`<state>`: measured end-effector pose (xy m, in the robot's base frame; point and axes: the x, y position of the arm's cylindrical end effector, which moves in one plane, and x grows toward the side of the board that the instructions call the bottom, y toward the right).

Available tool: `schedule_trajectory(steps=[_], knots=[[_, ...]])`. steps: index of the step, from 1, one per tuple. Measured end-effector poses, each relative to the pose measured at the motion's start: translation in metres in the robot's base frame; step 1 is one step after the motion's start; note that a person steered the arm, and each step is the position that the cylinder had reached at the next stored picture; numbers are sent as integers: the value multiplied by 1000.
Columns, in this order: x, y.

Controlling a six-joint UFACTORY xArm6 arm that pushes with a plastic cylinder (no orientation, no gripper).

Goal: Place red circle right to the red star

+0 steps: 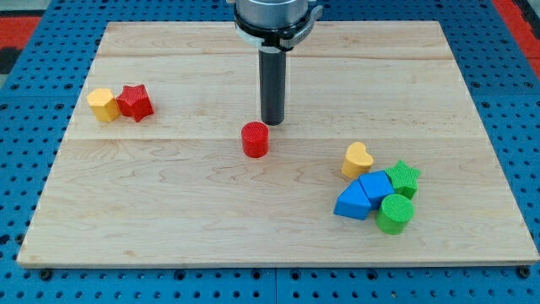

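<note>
red circle [255, 139] | just below-left of my tip [272, 123] | red star [134, 101] far left

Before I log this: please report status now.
My tip just above-right of red circle. Red star far left, touching yellow block. Path clear.

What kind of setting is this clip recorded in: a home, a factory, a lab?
Most likely a robotics lab bench. A wooden board lies on blue perforated panels, small printed blocks such as the red circle and red star sit on it, and my tip stands just above-right of the circle.
</note>
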<state>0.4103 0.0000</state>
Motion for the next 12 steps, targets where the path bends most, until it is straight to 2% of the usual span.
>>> schedule_trajectory(steps=[3, 4, 6, 7, 8, 9, 10, 11, 12], knots=[[6, 18], [17, 5], [67, 67], [45, -8], [2, -97], [40, -48], [77, -66], [47, -129], [19, -140]])
